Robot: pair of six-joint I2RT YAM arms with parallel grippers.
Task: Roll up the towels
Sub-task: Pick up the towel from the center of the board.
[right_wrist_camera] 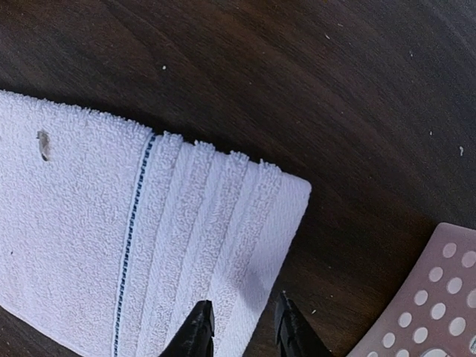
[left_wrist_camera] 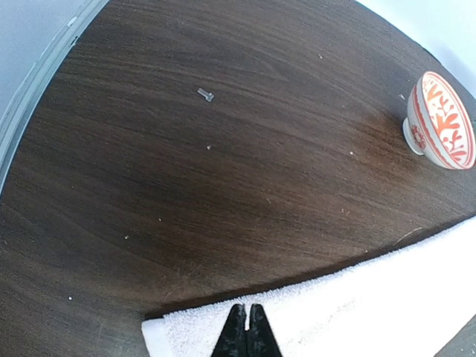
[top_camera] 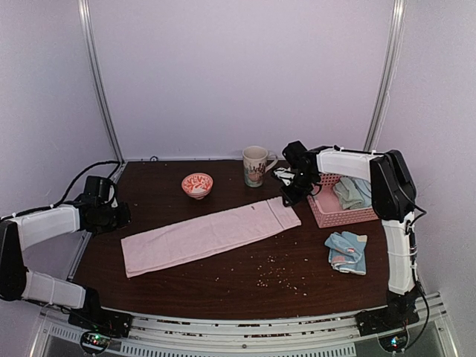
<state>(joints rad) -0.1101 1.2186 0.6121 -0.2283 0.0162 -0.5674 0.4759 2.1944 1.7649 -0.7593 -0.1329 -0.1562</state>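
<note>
Pink towel (top_camera: 212, 234) lies flat, a long strip running slantwise across the dark table (top_camera: 171, 290), its right end farther back than its left. The right gripper (right_wrist_camera: 242, 331) hangs over that far right end, jaws a narrow gap apart, and the striped border of the towel shows between the fingers (right_wrist_camera: 197, 331). I can't tell whether they touch the cloth. The left gripper (left_wrist_camera: 246, 331) sits at the towel's left end, jaws pressed together with nothing between them, tips over the cloth's edge.

Over on the right, the pink basket (top_camera: 338, 217) stands just beside the towel's end, with folded green and pale blue towels (top_camera: 351, 192) inside. In front of the basket, apart from it, the blue towel with pink-white patches (top_camera: 346, 251) lies folded on the table. At the back, a mug (top_camera: 255, 165) stands upright, and a red-and-white bowl (top_camera: 197, 184) sits to its left. Crumbs (top_camera: 271, 279) are scattered in front of the pink towel.
</note>
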